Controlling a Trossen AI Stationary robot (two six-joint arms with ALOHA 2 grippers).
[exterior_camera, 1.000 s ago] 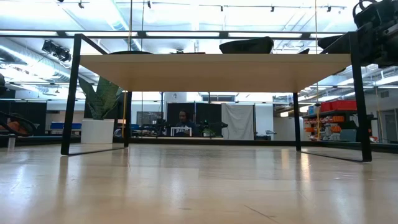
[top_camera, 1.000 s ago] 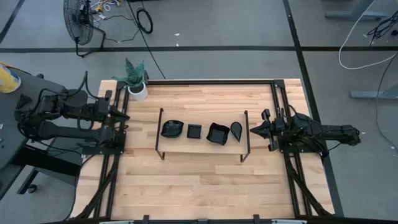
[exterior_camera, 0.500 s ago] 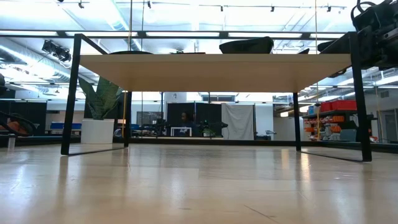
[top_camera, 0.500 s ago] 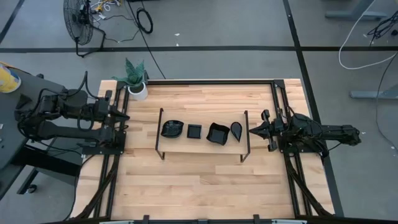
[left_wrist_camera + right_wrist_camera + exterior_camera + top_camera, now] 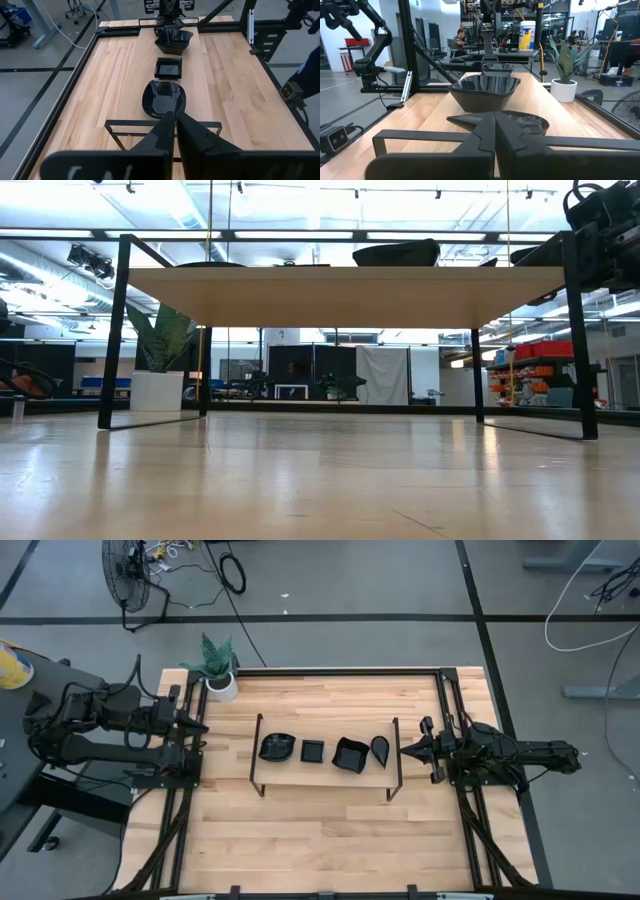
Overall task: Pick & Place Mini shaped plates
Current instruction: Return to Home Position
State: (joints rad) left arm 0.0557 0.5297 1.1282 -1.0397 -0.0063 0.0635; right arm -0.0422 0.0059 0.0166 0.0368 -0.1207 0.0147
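Observation:
Four glossy black mini plates sit in a row on a raised wooden shelf [image 5: 325, 772]: a wavy leaf dish [image 5: 276, 747], a small square one [image 5: 313, 751], a larger square one [image 5: 350, 754] and a teardrop [image 5: 381, 748]. My left gripper [image 5: 205, 726] is shut at the table's left edge, pointing along the row toward the leaf dish [image 5: 163, 97]. My right gripper [image 5: 403, 749] is shut just right of the shelf, close to the teardrop [image 5: 522, 121] and apart from it. In both wrist views the fingertips [image 5: 175, 120] [image 5: 494, 117] are closed together.
A thin black wire frame [image 5: 257, 755] carries the shelf, with uprights at both ends [image 5: 393, 758]. A white pot with a green plant [image 5: 220, 680] stands at the far left corner. Bare wood lies nearer and farther than the shelf. People show in the room beyond [image 5: 461, 37].

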